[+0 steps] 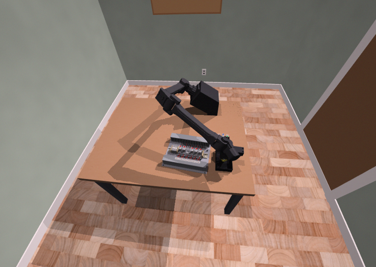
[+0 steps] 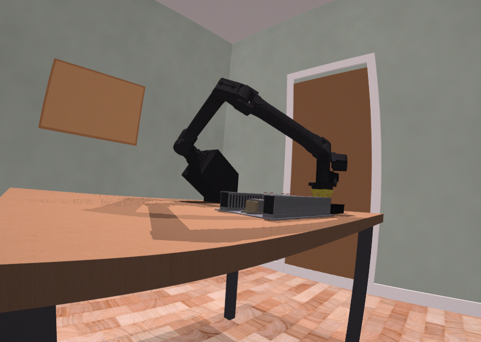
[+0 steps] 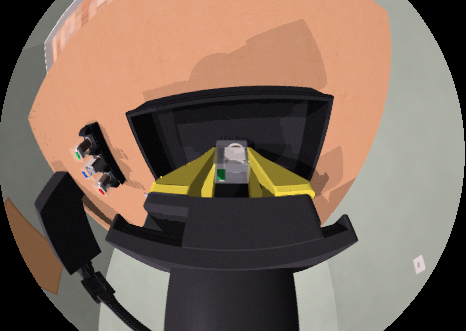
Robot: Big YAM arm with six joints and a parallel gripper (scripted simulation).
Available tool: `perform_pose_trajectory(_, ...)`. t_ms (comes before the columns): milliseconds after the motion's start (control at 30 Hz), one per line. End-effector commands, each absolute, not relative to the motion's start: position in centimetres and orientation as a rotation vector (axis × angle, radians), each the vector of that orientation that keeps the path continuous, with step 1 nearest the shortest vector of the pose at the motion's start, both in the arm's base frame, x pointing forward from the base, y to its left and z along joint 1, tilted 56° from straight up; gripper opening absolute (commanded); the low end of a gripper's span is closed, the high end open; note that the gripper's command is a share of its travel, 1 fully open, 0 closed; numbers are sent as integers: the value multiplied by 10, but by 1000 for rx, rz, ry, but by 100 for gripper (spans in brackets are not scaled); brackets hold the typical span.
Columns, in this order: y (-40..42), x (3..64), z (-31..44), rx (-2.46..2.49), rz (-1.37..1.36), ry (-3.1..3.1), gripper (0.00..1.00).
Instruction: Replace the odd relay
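My gripper is shut on a clear relay with a green, off-center test button. It holds this relay over the black tray; its underside is hidden. In the socket row, several relays show red buttons, and a gap shows between them. In the wrist view, a black rack left of the tray carries three spares: one with a green button, one blue, one red.
The grey panel with raised side ducts holds the socket row and stands just left of the tray in the top view. The forearm passes above the panel's back right. The black arm base is at the table's back.
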State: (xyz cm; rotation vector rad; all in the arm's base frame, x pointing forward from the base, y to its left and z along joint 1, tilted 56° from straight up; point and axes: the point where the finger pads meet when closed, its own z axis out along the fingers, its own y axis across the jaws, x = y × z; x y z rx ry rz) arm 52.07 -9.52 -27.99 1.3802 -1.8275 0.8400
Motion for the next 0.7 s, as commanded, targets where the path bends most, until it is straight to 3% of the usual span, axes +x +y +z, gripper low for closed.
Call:
perform_pose_trajectory(0,-103,539,-264,1348,863,-1878,0)
perform_pose_trajectory(400,-103,539,-264,1348,862,-1878,0)
perform_pose_trajectory(433,-103,539,-264,1348,862,-1878,59)
perform_pose_trajectory(667,-103,539,-264,1348,862,-1878,59)
